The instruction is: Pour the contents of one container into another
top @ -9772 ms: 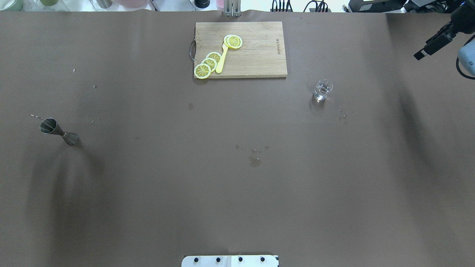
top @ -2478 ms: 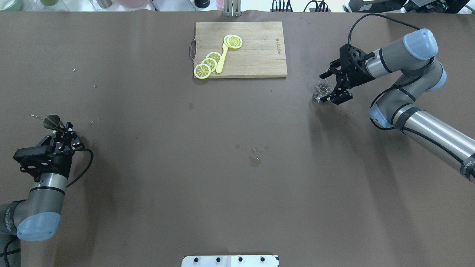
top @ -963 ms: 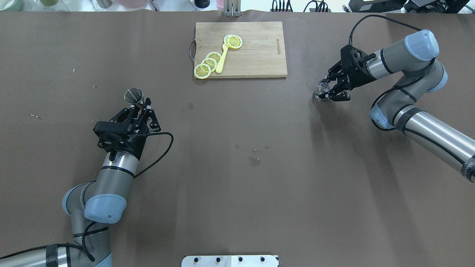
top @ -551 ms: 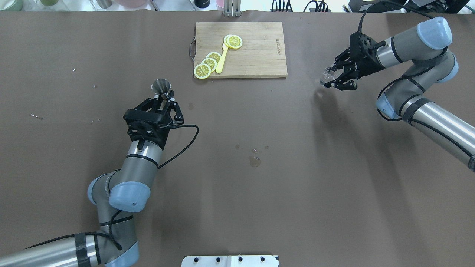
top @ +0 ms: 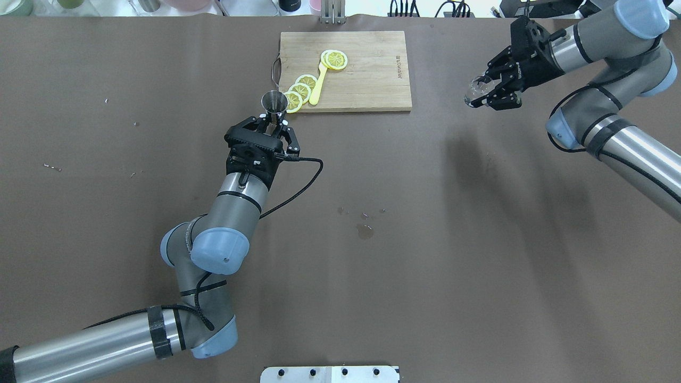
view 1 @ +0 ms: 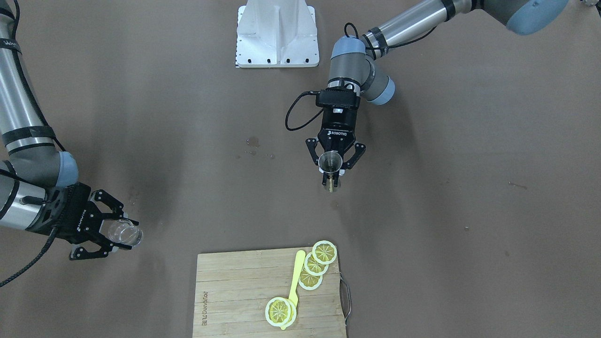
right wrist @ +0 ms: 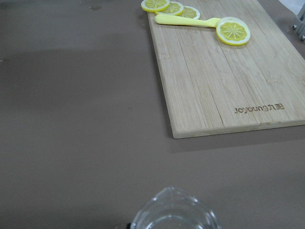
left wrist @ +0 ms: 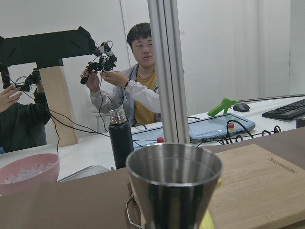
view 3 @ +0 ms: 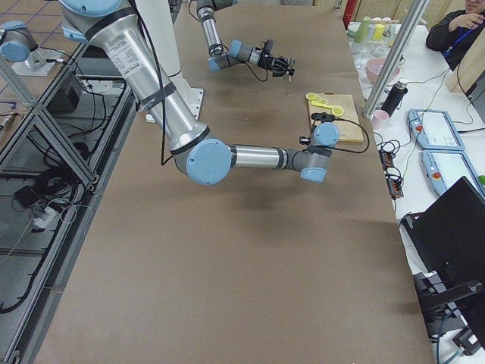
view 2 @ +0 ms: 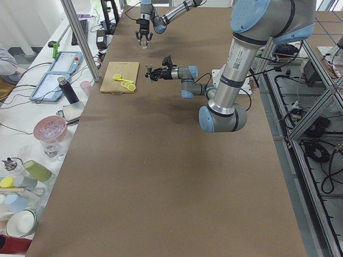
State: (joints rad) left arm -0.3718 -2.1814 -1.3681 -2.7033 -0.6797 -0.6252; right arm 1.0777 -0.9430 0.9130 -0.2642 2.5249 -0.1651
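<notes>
The small clear glass cup (top: 472,96) hangs above the table at the far right, held upright, and my right gripper (top: 483,93) is shut on it. In the front-facing view the cup (view 1: 126,233) sits between that gripper's fingers (view 1: 109,217); its rim (right wrist: 174,214) fills the bottom of the right wrist view. My left gripper (top: 274,121) is shut on the waist of the steel jigger (top: 273,101), which stands upright with its open cone up, just off the cutting board's near left corner. The jigger (left wrist: 174,183) looms close in the left wrist view and looks empty.
A wooden cutting board (top: 367,74) at the far middle carries lemon slices (top: 299,91) and a yellow knife (top: 318,85). Small wet spots (top: 365,231) mark the brown table cover. People sit beyond the table's far edge, with bottles and bowls there.
My left arm has carried the jigger right and farther out, up to the board's corner. My right arm has raised the glass cup and drawn it slightly toward the far right.
</notes>
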